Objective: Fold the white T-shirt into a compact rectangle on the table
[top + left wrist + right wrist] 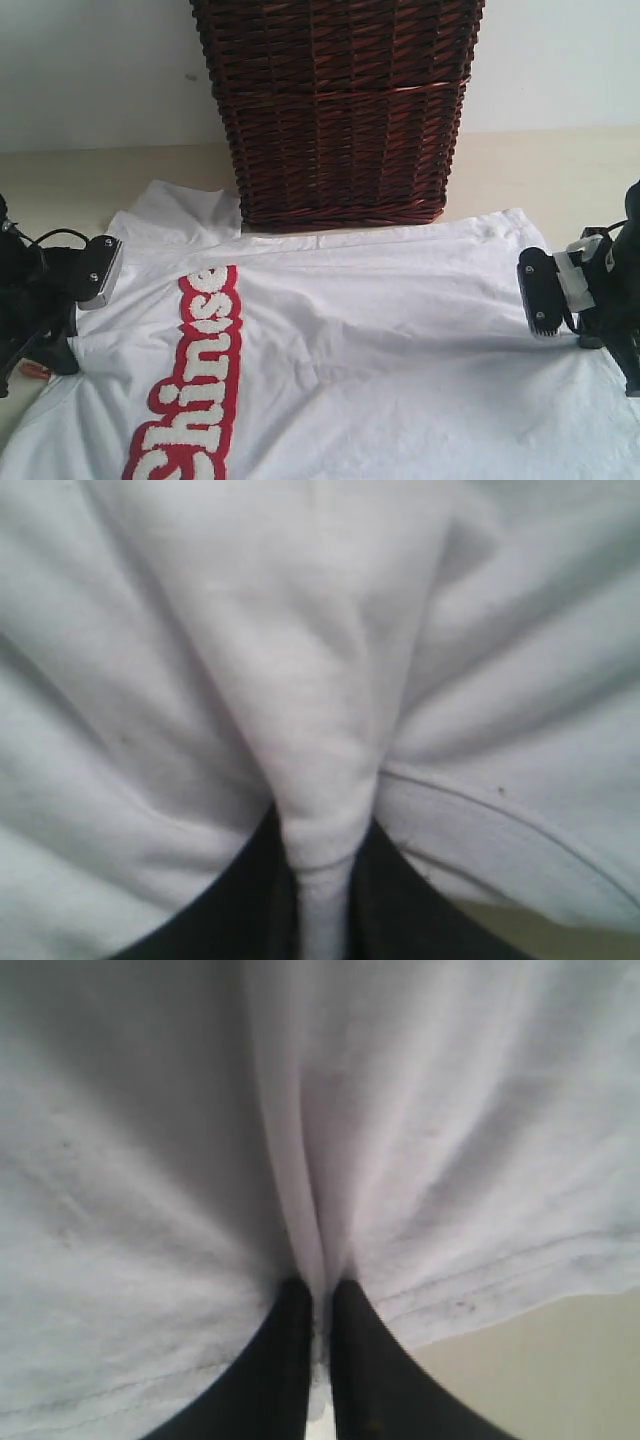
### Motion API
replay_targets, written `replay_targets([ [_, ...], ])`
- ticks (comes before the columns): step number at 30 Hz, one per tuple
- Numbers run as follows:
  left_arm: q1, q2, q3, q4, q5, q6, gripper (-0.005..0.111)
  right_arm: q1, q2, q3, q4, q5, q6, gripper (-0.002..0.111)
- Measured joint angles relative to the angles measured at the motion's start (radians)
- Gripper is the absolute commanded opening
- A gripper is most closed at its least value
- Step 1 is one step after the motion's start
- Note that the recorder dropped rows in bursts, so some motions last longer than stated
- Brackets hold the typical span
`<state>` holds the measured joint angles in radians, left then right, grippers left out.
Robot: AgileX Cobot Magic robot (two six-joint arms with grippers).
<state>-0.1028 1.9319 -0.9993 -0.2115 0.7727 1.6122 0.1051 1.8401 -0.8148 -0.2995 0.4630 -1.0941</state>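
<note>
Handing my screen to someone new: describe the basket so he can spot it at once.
Start with the pale table, where the white T-shirt lies spread across the front. At the shirt's far edge, near the middle, stands the wicker basket. It is the only woven thing in view, tall and dark reddish-brown, while the shirt and table beside it are pale and smooth.

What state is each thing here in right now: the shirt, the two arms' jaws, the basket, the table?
white T-shirt, spread out with the lettering up, not yet folded, pinched at both sides.
left jaws, shut on a bunched fold of the white T-shirt.
right jaws, shut on a fold at the white T-shirt's hem.
basket, upright at the shirt's far edge.
table, partly covered by the shirt.
</note>
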Motion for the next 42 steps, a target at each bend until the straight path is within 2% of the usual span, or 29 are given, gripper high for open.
replay_targets([
  [6, -0.001, -0.094, 0.006, 0.133, 0.039, -0.067, 0.000, 0.000, -0.112, -0.062, 0.082, 0.059, 0.023, 0.000],
  [9, -0.001, -0.263, -0.019, 0.212, 0.043, -0.145, 0.000, 0.000, -0.266, -0.128, 0.088, 0.159, 0.062, 0.000],
  [14, -0.001, -0.499, -0.023, 0.302, 0.090, -0.257, 0.000, 0.006, -0.483, -0.163, 0.063, 0.219, 0.149, 0.000],
  [19, -0.008, -0.689, -0.023, 0.311, 0.108, -0.333, 0.000, 0.006, -0.629, -0.163, 0.051, 0.272, 0.223, 0.000],
  [24, -0.007, -0.914, -0.023, 0.307, 0.199, -0.392, 0.000, 0.008, -0.806, -0.163, 0.074, 0.326, 0.316, 0.000],
  [32, -0.007, -1.177, -0.023, 0.313, 0.239, -0.407, 0.000, 0.046, -1.036, -0.163, 0.071, 0.348, 0.491, 0.000],
  [42, -0.007, -1.253, -0.023, 0.309, 0.306, -0.421, 0.000, 0.134, -1.138, -0.163, -0.002, 0.509, 0.499, 0.000],
])
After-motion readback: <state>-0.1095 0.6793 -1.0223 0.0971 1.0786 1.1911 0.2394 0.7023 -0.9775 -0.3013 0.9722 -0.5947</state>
